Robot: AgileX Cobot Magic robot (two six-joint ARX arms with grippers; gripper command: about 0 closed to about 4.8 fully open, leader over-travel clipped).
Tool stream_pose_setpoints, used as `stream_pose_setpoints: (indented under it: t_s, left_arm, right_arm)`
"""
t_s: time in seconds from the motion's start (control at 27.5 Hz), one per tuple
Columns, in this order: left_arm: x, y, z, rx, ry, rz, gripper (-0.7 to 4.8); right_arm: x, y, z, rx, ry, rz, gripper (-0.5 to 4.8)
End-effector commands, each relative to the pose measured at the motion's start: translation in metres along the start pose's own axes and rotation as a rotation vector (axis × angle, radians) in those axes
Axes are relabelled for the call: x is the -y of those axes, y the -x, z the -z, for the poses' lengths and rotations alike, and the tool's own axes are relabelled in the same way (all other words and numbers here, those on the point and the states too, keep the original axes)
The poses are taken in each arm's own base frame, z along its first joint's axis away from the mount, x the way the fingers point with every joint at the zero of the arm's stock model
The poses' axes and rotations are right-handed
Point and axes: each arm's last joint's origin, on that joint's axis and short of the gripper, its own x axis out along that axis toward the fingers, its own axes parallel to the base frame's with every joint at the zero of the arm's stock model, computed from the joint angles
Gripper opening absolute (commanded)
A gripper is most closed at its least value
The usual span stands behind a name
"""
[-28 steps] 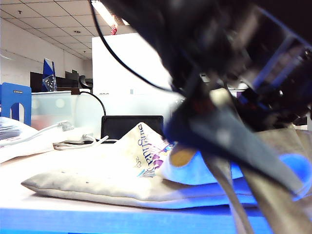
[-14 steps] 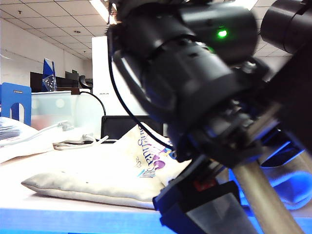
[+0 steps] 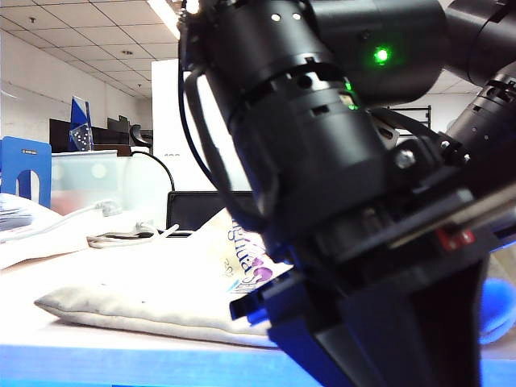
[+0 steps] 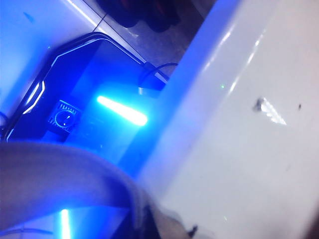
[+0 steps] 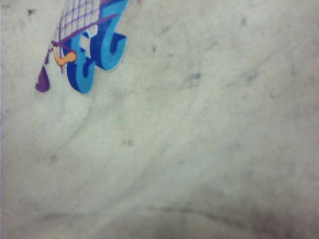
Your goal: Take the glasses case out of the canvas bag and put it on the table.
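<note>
Canvas bag (image 3: 153,282) lies on table (image 4: 259,124); left jaws closed, right jaws unseen, apparently wide.

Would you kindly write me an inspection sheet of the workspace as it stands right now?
Surface: table, pale, with a blue-lit front edge.
Job's things: canvas bag lies flat on the table. The glasses case is not identifiable.
Clutter: pale heap at the far left, too unclear to name.
Tools: left tool is shut, fingertips out of frame, with a cloth strap near its camera. Right tool is not in view; its camera is close over the bag's cloth.
Cables: white cables lie behind the bag. A black cable runs along the arm.
Surroundings: black arm blocks much of the exterior view. Behind are a dark screen and a blue stand.
</note>
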Motion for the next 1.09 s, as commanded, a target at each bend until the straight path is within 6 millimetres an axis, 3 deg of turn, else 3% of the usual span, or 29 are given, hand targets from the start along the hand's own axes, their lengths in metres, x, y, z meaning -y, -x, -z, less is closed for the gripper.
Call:
stream_pose_setpoints:
  t_s: [0.04,0.15,0.18,0.22,0.36,0.55,0.65,0.73,0.8,0.87,0.98,1.09]
  left_arm:
    - [0.010,0.027,0.012,-0.019,-0.013,0.013,-0.06]
    - [0.030,0.087,0.019,0.145,-0.055,0.049,-0.06]
    - [0.032,0.099,0.020,0.181,-0.054,0.058,-0.06]
    - [0.034,0.127,0.023,0.271,-0.039,0.071,-0.06]
    - [0.028,0.206,0.030,0.545,-0.012,0.070,-0.06]
    - [0.007,0.275,0.035,0.789,0.038,0.012,-0.06]
    - [0.010,0.311,0.035,0.935,-0.056,-0.038,-0.06]
    - [0.015,0.346,0.041,1.056,-0.071,-0.053,-0.06]
    - [0.020,0.365,0.044,1.097,-0.067,0.015,-0.06]
    - [0.027,0.371,0.047,1.091,-0.103,0.089,-0.06]
    - [0.033,0.359,0.048,0.989,-0.090,0.160,-0.06]
    - [0.046,0.354,0.050,0.958,-0.130,0.200,-0.06]
  right_arm:
    - [0.000,0.003,-0.004,0.017,-0.002,0.010,3.77]
    - [0.000,0.003,-0.004,0.016,-0.002,0.010,3.77]
    - [0.000,0.003,-0.004,0.016,-0.002,0.010,3.77]
    - [0.000,0.003,-0.004,0.017,-0.002,0.009,3.77]
    - [0.000,0.003,-0.003,0.008,-0.006,0.000,3.77]
    - [-0.002,0.003,-0.001,-0.008,-0.015,-0.043,3.68]
    - [-0.004,0.006,0.000,-0.015,-0.019,-0.060,3.69]
    - [-0.004,0.007,0.000,-0.011,-0.018,-0.068,3.69]
    - [-0.004,0.007,-0.002,0.006,-0.011,-0.067,3.69]
    - [-0.004,0.007,-0.006,0.045,0.006,-0.074,3.69]
    - [-0.002,0.006,-0.013,0.115,0.035,-0.071,3.69]
    - [0.004,-0.013,-0.012,0.116,0.036,-0.099,4.27]
